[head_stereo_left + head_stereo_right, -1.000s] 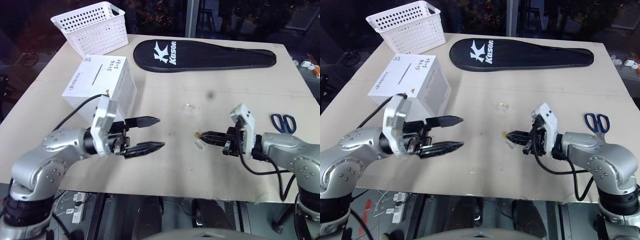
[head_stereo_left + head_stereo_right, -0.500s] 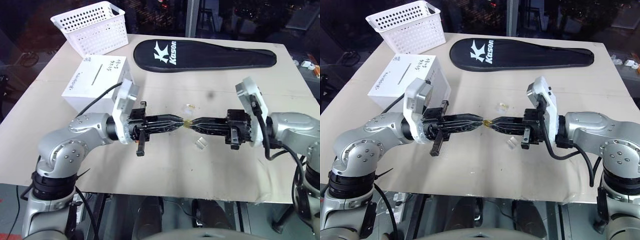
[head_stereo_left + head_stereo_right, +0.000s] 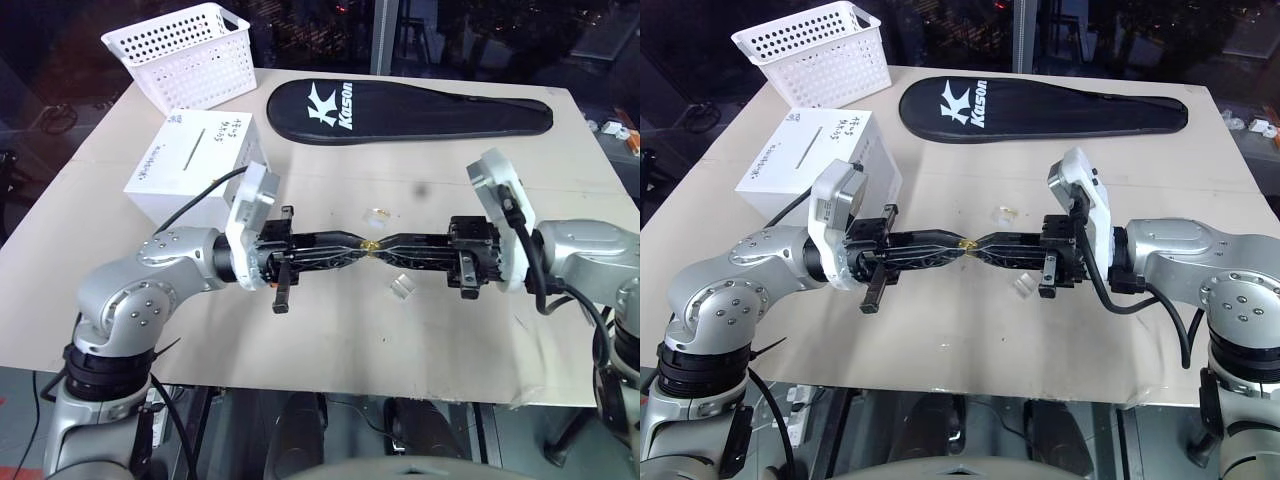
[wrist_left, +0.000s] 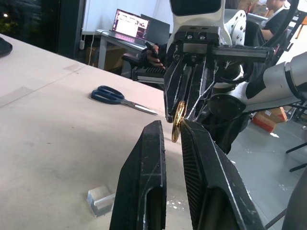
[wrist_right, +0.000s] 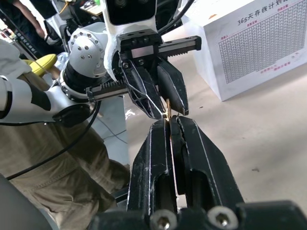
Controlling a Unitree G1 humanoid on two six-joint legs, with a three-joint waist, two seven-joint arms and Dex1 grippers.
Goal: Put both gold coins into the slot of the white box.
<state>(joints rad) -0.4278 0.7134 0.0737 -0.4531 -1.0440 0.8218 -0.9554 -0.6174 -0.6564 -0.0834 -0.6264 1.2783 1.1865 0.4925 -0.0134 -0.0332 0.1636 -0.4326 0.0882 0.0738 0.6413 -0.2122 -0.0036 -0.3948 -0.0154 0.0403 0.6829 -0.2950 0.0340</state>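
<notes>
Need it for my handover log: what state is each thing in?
left gripper: shut on gold coin
right gripper: shut on the same coin
gold coin: pinched between both grippers, above the table
second gold coin: lying on table
slot: facing up, unobstructed
scissors: closed, flat on table

In front of me the left tool (image 3: 352, 246) and right tool (image 3: 392, 246) meet tip to tip above the middle of the table (image 3: 330, 330), a gold coin (image 3: 371, 245) pinched between them. I see the second coin (image 3: 380, 212) lying on the table just behind that meeting point, and a small clear case (image 3: 401, 288) just in front of it. The white box (image 3: 200, 165) sits behind my left arm, the basket (image 3: 185, 52) farther back. The racket cover (image 3: 410, 110) lies along the far edge.
</notes>
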